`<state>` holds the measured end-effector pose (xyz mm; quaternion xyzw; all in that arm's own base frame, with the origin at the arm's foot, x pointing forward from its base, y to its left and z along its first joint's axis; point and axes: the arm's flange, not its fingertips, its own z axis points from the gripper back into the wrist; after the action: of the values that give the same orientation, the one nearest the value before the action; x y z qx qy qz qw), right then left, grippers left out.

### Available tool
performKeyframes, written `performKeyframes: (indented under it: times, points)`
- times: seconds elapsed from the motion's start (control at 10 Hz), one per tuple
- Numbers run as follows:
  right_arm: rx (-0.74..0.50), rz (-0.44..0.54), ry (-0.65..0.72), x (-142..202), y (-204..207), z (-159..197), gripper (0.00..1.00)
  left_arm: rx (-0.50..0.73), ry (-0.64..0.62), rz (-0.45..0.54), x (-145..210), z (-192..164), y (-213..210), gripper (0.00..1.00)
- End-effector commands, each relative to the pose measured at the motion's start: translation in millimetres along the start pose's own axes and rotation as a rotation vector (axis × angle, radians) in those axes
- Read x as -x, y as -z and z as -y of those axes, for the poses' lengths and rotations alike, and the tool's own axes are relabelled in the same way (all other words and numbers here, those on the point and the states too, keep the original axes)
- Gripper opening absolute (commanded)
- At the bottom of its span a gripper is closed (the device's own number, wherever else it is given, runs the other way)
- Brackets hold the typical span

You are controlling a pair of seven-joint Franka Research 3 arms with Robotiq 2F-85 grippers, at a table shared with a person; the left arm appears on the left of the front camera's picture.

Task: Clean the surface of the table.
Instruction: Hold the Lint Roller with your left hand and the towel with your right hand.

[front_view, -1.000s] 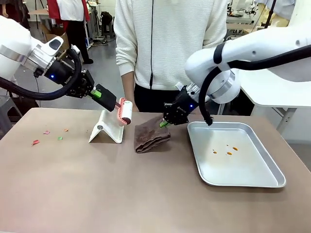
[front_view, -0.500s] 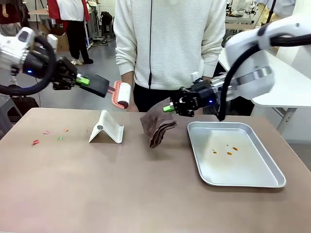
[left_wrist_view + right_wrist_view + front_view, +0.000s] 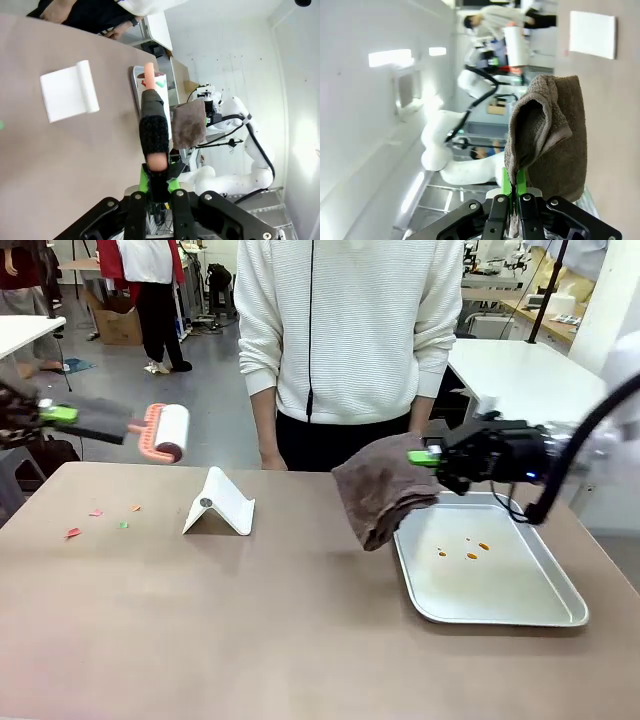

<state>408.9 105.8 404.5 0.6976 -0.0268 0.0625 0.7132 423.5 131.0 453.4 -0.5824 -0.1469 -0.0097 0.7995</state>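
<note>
The brownish-tan table (image 3: 250,630) spreads across the front view. My left gripper (image 3: 55,416) is high at the far left, shut on the dark handle of a lint roller (image 3: 165,431) with a white roll and pink frame; the wrist view shows that lint roller (image 3: 152,107) held over the table (image 3: 60,150). My right gripper (image 3: 428,456) is shut on a folded brown cloth (image 3: 385,490), lifted above the tray's left edge. In the right wrist view the cloth (image 3: 550,145) hangs from the fingers (image 3: 506,184). Small coloured scraps (image 3: 100,518) lie at the left.
A white folded stand (image 3: 220,505) sits at the table's back middle. A shallow silver tray (image 3: 520,600) with a few orange bits (image 3: 465,545) lies at the right. A person in a white sweater (image 3: 350,330) stands at the far edge.
The left gripper has swung up and left with the lint roller, off its stand. The right gripper has lifted the brown cloth from the table and carried it right, toward the tray.
</note>
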Motion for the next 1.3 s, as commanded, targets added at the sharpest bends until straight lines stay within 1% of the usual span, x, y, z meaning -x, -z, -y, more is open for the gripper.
performKeyframes:
  times: [0.0,0.1,0.2,0.3,0.4,0.5,0.6,0.7,0.9,1.0,1.1,1.2]
  points:
    - [-0.147,0.141,-0.007,24,-62,7,0.0,0.01,-0.013,-0.035,26,-12,-35,0.0]
    - [-0.174,0.245,0.026,30,-99,10,0.0,0.051,-0.011,-0.081,34,-22,-54,0.0]
    - [-0.243,0.32,0.049,37,-136,13,0.0,0.096,0.017,-0.149,40,-34,-70,0.0]
    - [-0.273,0.388,0.041,46,-164,14,0.0,0.12,0.041,-0.207,44,-44,-79,0.0]
    - [-0.299,0.46,0.033,59,-188,16,0.0,0.128,0.063,-0.226,48,-43,-68,0.0]
    - [-0.315,0.54,0.037,71,-211,19,0.0,0.15,0.077,-0.21,52,-40,-57,0.0]
    - [-0.343,0.595,0.028,82,-228,24,0.0,0.186,0.084,-0.197,56,-41,-52,0.0]
    - [-0.363,0.624,-0.014,90,-237,28,0.0,0.217,0.068,-0.176,56,-44,-42,0.0]
    - [-0.363,0.637,-0.086,88,-234,35,0.0,0.233,0.02,-0.169,48,-46,-24,0.0]
    - [-0.301,0.647,-0.11,83,-222,40,0.0,0.216,-0.044,-0.166,39,-43,-14,0.0]
    - [-0.34,0.635,-0.009,81,-261,34,0.0,0.202,0.044,-0.194,53,-48,-31,0.0]
    - [-0.34,0.635,-0.009,81,-261,34,0.0,0.202,0.044,-0.194,53,-48,-31,0.0]
